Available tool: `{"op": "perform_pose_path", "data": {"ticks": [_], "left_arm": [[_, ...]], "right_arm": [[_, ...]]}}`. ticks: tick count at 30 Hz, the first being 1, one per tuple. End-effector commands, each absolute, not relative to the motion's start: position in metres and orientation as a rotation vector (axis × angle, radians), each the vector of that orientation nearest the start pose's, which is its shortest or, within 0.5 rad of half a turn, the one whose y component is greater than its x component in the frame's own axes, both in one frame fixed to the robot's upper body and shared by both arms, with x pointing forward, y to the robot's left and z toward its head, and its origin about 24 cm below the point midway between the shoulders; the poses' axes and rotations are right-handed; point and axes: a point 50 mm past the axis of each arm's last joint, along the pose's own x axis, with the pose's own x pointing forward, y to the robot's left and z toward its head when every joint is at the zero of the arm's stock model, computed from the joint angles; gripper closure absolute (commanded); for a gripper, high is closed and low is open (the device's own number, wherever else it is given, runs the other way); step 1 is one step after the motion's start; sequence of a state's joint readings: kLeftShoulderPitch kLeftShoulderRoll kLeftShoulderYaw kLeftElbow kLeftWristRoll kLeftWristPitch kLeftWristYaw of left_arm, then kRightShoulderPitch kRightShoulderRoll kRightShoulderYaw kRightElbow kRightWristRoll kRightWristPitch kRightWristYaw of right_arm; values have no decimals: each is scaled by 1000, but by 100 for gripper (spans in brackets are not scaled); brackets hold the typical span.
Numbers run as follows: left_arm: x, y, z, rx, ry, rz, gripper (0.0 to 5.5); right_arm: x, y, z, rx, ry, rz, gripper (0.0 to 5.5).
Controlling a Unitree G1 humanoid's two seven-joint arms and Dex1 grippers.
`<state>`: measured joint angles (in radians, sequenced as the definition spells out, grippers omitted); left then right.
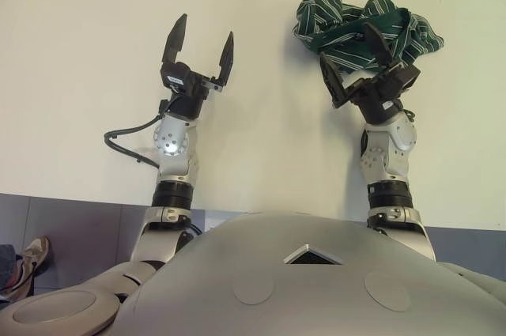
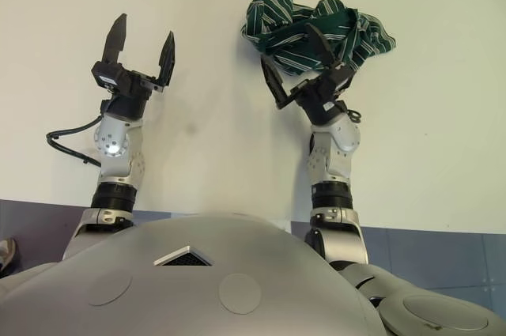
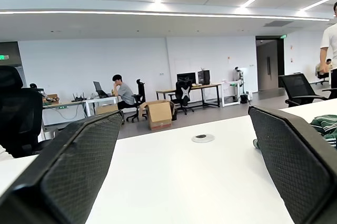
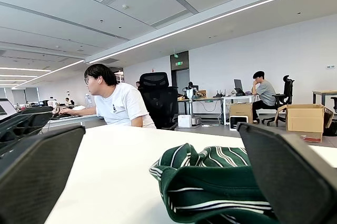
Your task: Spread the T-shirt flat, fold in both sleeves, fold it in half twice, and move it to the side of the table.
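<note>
T-shirt (image 1: pixel 364 26): crumpled green-white striped heap toward far edge of table (image 1: pixel 79 75). Both spread wide: right gripper (image 1: pixel 345 41) at it, left gripper (image 1: pixel 207 25) aside. Right wrist view gives you its folds.

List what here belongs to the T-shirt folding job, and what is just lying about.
Job:
crumpled T-shirt
right gripper, open at the shirt
left gripper, open over the bare table

Lying about:
cable port in the tabletop
cardboard box on the floor behind
</note>
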<state>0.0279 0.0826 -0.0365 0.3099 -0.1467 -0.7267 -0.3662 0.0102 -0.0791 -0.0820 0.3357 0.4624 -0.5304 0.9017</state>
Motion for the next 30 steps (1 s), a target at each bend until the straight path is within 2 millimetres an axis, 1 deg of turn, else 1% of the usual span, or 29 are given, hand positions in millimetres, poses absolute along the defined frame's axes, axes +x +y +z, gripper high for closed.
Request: {"op": "perform_pose_path", "data": {"ticks": [1, 13, 16, 18, 19, 20, 23, 24, 26, 29, 30], "left_arm": [[228, 149, 32, 22, -383, -337, 112], [228, 149, 32, 19, -383, -338, 112], [227, 147, 33, 16, -388, -338, 112], [228, 147, 33, 11, -389, -336, 112], [228, 147, 34, 10, -390, -336, 112], [229, 145, 34, 8, -390, -340, 112], [231, 141, 33, 2, -387, -345, 112], [232, 141, 33, 0, -386, -344, 112], [233, 141, 34, -3, -386, -340, 112], [235, 140, 34, -8, -386, -342, 112], [236, 139, 34, -9, -385, -342, 112]], "right_arm": [[227, -167, 24, 189, -334, 628, 10], [228, -167, 24, 182, -337, 625, 10], [229, -168, 28, 155, -359, 619, 10], [229, -170, 36, 120, -398, 598, 10], [231, -176, 41, 92, -421, 557, 10], [235, -185, 49, 43, -448, 494, 10], [247, -225, 77, -215, -500, 273, 10], [250, -234, 82, -288, -497, 227, 10], [260, -249, 89, -430, -452, 157, 10], [274, -268, 95, -598, -383, 67, 10], [281, -277, 98, -704, -340, 25, 10]]}}
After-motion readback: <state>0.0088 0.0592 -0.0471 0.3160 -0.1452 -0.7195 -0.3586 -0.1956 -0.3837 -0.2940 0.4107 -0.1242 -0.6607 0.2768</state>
